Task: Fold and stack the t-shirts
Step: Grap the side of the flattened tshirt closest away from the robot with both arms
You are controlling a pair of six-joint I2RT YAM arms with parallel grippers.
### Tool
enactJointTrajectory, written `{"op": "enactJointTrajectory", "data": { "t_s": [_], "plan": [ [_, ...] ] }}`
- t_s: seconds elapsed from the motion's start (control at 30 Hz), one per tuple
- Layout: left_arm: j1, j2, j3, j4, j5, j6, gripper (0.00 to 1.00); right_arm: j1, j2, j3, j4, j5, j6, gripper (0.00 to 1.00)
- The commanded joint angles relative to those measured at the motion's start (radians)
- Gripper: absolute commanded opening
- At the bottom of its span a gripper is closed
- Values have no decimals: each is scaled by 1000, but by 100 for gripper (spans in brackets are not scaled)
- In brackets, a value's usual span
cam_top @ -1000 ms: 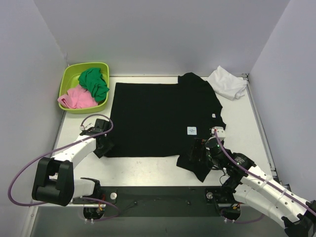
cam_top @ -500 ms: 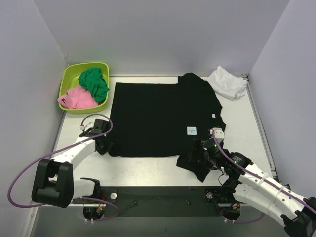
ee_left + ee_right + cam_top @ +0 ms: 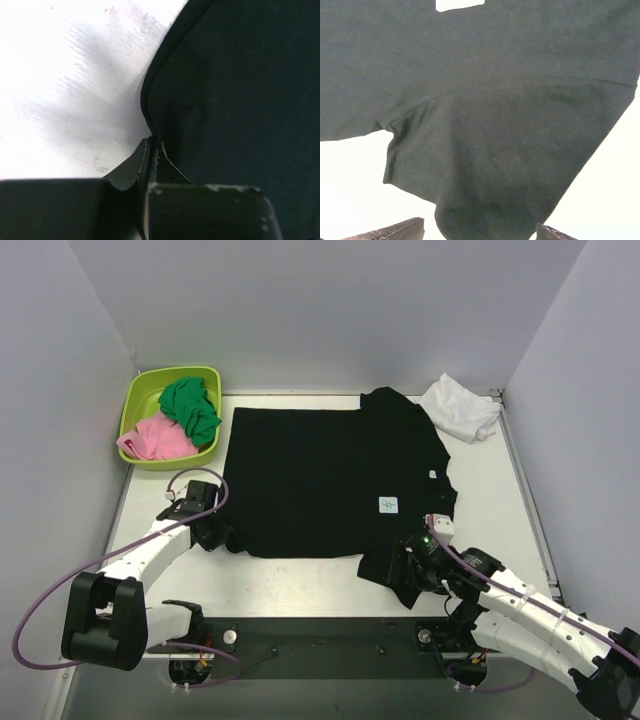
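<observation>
**On the bench, black t-shirt pinched at its lower-left corner**

Upper left, a lime-green tub is seen with green cloth and pink cloth in it. Lower left, the left jaws are closed tight on the shirt's hem corner; the shirt is spread flat across the middle. Lower right, the right jaws are held wide apart over its lower-right flap, with nothing gripped. Upper right, the white t-shirt is seen crumpled.

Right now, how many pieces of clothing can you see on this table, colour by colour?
Black t-shirt: 1
White t-shirt: 1
Green garment, in the tub: 1
Pink garment, in the tub: 1
Total: 4
</observation>
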Motion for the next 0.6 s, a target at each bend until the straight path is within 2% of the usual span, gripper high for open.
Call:
{"op": "enactJointTrajectory", "data": {
  "t_s": [0.0, 0.2, 0.57],
  "plan": [
    [8, -18, 42, 68, 46, 19, 0, 13, -61, -27, -158, 12, 97, 88],
    [11, -21, 27, 102, 78, 26, 0, 17, -130, -76, -236, -2, 212, 77],
    [23, -29, 21, 122, 115, 45, 0, 70, -144, -145, -233, -31, 359, 58]
  ]
}}
